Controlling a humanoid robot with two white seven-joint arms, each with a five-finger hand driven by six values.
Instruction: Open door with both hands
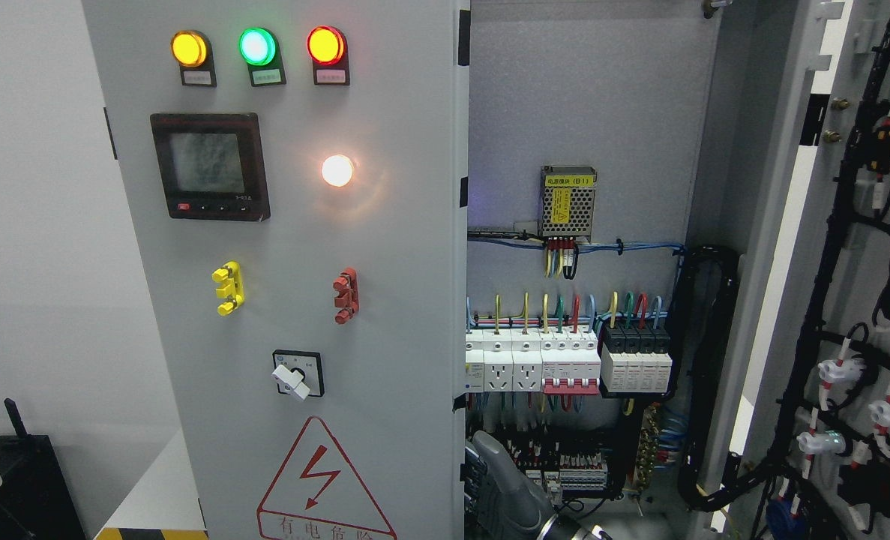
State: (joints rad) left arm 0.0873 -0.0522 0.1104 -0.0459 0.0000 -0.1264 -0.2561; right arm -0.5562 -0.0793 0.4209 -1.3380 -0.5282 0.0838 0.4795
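The grey cabinet's left door (385, 247) stands closed and carries four lit lamps, a meter screen, a rotary switch and a high-voltage warning triangle. The right door (849, 315) is swung wide open to the right, its inner side covered with black wiring harness. My right hand (501, 480) rises from the bottom edge just right of the middle. It sits inside the cabinet opening, right beside the lower free edge of the left door (462, 450). Whether it touches or grips that edge is hidden. My left arm does not show.
Inside the cabinet are a row of breakers and sockets (564, 364), a power supply module (567, 201) and terminal blocks (564, 469) close behind my hand. A black cable bundle (703, 375) runs along the hinge side. A dark box (17, 487) stands at lower left.
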